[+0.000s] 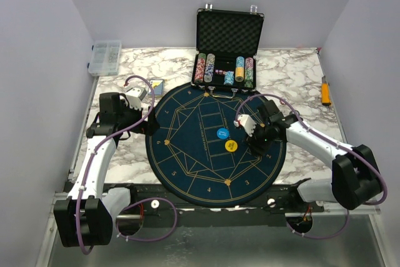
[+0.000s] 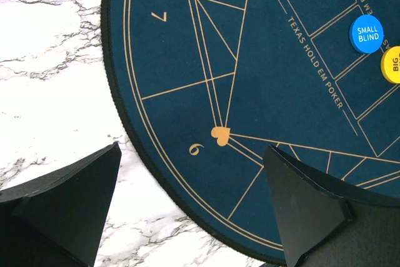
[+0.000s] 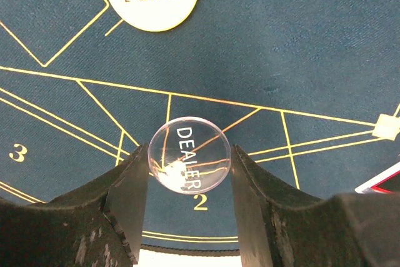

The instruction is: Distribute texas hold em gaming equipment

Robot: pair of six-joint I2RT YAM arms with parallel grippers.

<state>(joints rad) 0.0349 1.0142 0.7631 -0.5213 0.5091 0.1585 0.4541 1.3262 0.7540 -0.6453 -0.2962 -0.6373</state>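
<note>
Clear dealer button: lower centre of right wrist view, clamped by its rim in the right end effector, above seat mark 2 on the poker mat. Left end effector: fingers wide apart, empty, over the mat's left edge. Risk: thin, slick rim may slip or tilt at release, missing the mark.

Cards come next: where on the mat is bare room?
Bare: the left half of the round dark-blue mat, between seats 6–7 and the round blue disc, and its near part. Crowded: centre-right, where that disc, the round yellow disc and the right end effector holding the clear round dealer disc cluster.
</note>
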